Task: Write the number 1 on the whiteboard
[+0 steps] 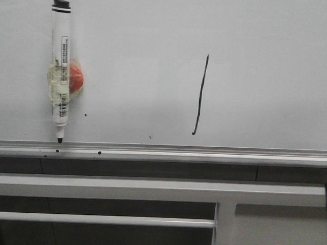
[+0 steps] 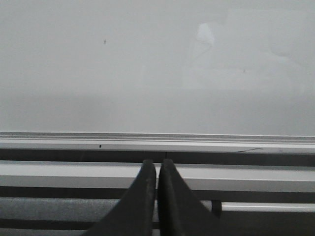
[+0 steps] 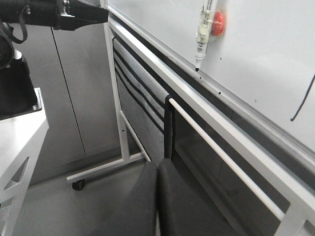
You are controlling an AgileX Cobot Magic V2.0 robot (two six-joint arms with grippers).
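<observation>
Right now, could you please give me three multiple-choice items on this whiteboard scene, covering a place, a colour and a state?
1. Where is the marker pen relative to the number 1 in the front view?
A. to its left
B. to its right
C. across it

2. What colour is the round magnet behind the pen?
A. blue
B. red
C. green

3. How are the left tool and the right tool?
A. both open
B. both shut, empty
C. one holding the pen

Answers: A, the pen hangs on the whiteboard left of the stroke; B, it shows red; B, the fingers meet with nothing between.
</observation>
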